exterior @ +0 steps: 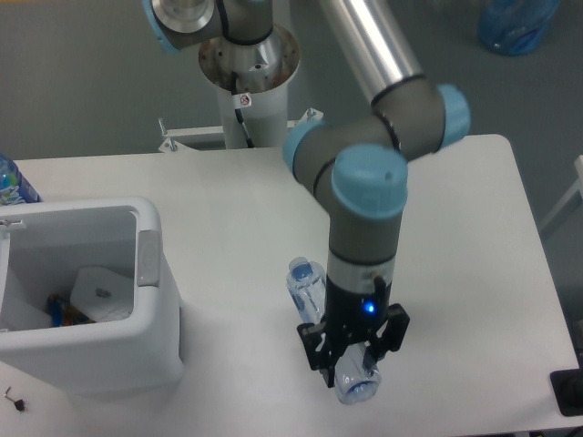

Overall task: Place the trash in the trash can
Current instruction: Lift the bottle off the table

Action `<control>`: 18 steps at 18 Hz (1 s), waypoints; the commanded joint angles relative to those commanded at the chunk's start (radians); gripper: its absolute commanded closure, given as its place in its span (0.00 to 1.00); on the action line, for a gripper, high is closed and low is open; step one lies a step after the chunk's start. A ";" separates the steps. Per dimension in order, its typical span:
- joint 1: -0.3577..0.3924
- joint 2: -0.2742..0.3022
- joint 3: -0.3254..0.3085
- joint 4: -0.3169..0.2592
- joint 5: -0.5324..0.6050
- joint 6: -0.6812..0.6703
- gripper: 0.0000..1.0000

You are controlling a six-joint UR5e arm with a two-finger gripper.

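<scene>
Above the white counter (474, 273), lower centre, the tool (351, 362) pinches the light, crushable, slippery bottle (314, 291) near its end; grip gently

Crushed clear bottle (314, 293) slanted, seemingly lifted — paper (98, 291) inside white bin (146, 341).
</scene>
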 joint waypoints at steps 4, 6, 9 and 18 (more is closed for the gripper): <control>0.003 0.052 0.026 0.025 -0.086 -0.024 0.41; 0.000 0.078 0.026 0.025 -0.098 -0.040 0.41; -0.002 0.118 0.028 0.026 -0.138 -0.087 0.41; -0.070 0.141 0.026 0.026 -0.147 -0.132 0.41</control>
